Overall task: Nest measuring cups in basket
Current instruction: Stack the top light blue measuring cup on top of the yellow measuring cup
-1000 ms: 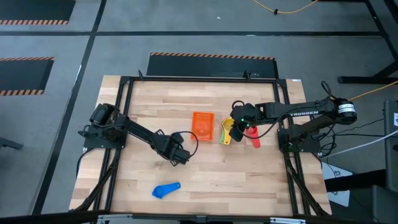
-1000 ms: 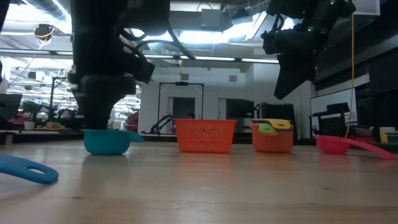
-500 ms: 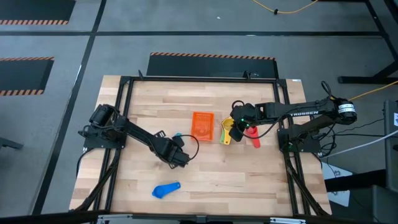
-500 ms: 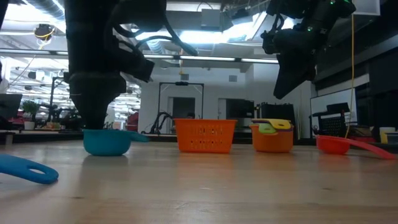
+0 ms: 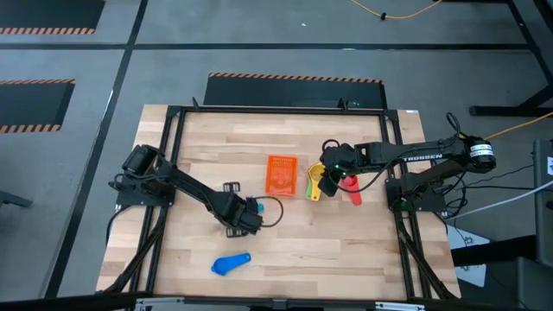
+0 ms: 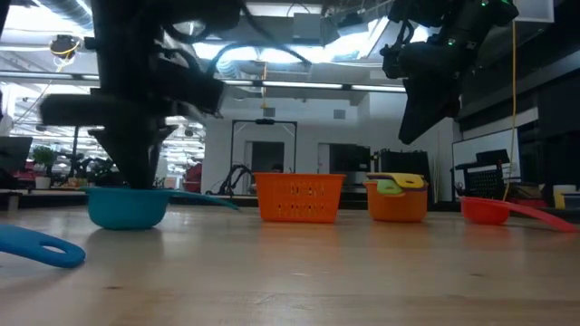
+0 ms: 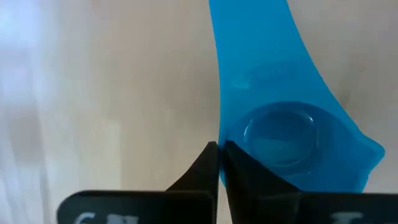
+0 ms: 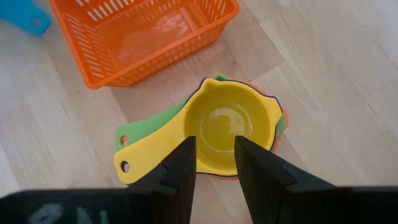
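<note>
On right arm (image 5: 423,156) (white): "TROSSEN"

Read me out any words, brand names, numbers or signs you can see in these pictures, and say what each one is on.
"TROSSEN": white letters on the right arm, high view.
Raised lettering on the light blue cup's handle, left wrist view: too faint to read.
White marks on the dark gripper bodies at the bottom of both wrist views: cut off, unreadable.
Nothing readable on the basket or the nested cups.

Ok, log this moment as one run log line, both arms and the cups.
left gripper: shut on light blue cup rim | right gripper: jaws apart, above nested stack | basket: empty | red cup, blue cup: loose on table
</note>
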Tool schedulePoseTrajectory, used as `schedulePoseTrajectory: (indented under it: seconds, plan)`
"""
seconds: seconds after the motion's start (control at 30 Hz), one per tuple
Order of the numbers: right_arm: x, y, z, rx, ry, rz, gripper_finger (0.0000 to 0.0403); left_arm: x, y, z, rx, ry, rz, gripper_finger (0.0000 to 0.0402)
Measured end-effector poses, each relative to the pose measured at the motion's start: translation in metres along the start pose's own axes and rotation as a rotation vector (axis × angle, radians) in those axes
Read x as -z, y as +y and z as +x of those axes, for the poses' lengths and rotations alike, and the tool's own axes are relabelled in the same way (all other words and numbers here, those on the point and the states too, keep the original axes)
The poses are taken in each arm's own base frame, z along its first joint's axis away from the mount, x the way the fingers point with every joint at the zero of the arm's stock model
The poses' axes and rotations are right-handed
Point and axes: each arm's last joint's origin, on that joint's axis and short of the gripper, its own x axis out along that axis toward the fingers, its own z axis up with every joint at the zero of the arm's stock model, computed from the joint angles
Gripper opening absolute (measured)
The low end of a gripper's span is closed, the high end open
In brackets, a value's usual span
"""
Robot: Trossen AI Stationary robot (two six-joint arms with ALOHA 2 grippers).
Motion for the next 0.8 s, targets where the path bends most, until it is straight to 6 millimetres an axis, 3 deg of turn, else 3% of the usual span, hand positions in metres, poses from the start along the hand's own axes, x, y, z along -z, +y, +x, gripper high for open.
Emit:
schedulePoseTrajectory:
  seconds: [0.23, 0.43, 0.63, 0.8]
  plan:
    - [0.000, 0.000, 0.000, 0.000, 0.000, 0.000, 0.0115, -0.019, -0.021, -0.006, 0.134, -0.244, 0.320, 0.0006]
    - [0.000, 0.000, 0.000, 0.000, 0.000, 0.000, 0.0115, -0.040, -0.022, -0.011, 0.133, -0.462, 0.501, 0.0004]
    - [0.000, 0.000, 0.000, 0.000, 0.000, 0.000, 0.0115, -0.048, -0.013, -0.010, 0.085, -0.513, 0.623, 0.0014]
    - [0.000, 0.000, 0.000, 0.000, 0.000, 0.000, 0.0115, -0.050, -0.009, -0.009, 0.076, -0.512, 0.628, 0.0022]
